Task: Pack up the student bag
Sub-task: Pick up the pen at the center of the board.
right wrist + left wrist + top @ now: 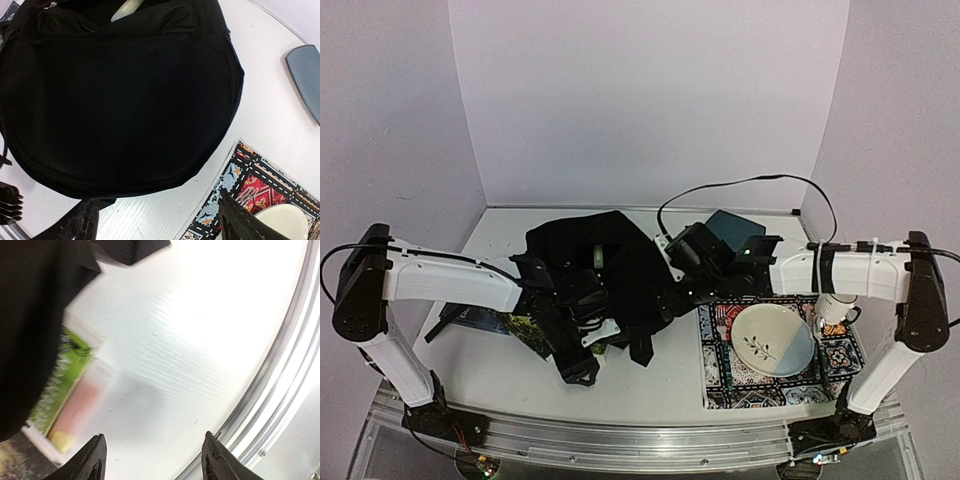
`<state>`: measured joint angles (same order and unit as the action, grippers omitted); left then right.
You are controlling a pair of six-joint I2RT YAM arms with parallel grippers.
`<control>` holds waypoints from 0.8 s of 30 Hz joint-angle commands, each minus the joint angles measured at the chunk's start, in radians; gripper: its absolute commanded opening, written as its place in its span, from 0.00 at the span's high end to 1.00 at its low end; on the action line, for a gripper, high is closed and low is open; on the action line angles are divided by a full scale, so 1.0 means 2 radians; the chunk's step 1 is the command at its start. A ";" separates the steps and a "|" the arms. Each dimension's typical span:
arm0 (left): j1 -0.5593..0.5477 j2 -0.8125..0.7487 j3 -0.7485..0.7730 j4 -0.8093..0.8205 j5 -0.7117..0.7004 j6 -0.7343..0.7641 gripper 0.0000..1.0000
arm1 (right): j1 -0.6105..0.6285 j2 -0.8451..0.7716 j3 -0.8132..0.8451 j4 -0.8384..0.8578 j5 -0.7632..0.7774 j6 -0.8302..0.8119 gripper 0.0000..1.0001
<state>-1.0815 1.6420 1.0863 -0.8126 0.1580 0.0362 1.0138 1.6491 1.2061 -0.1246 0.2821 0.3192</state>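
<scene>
In the middle of the white table [650, 395], the student bag [610, 265]: black, soft, lying flat and crumpled, with straps trailing toward the near edge; at its upper opening, in the right wrist view, a glimpse of something pale, not possible to identify. At the bag's near left side, the left gripper [154, 450], jaws spread wide with nothing between them; below its fingers [95, 460] only bare table, and just to one side a green object [62, 382], blurred, partly tucked under black fabric, book or box not possible to tell; along the other side of that view, the aluminium rail [280, 390] of the table edge. At the bag's right side, the right gripper [156, 200], also parted and holding nothing, hovering near the bag's rounded lower seam; touching the fabric or not, impossible to say. To the right of the bag, just beside it, a patterned mat [720, 385] with a pale plate [772, 338] lying on it; at the mat's far right corner, a white mug [835, 308], partly hidden by the right arm. Behind the right wrist, a dark teal flat thing [730, 228] on the table, its kind unclear. Under the left arm, on the left part of the table, a dark book [485, 320] lying flat.
</scene>
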 commanded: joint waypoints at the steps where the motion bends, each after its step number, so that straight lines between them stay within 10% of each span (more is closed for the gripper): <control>1: -0.003 0.026 0.023 -0.012 -0.024 0.013 0.34 | -0.003 -0.029 -0.015 0.003 0.026 0.016 0.17; 24: 0.005 0.126 0.052 0.002 -0.154 0.035 0.34 | -0.004 -0.033 -0.018 0.011 0.026 0.018 0.17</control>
<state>-1.0942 1.8439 1.1728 -0.8351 -0.0841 0.0836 1.0092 1.6150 1.1709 -0.0985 0.3119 0.3462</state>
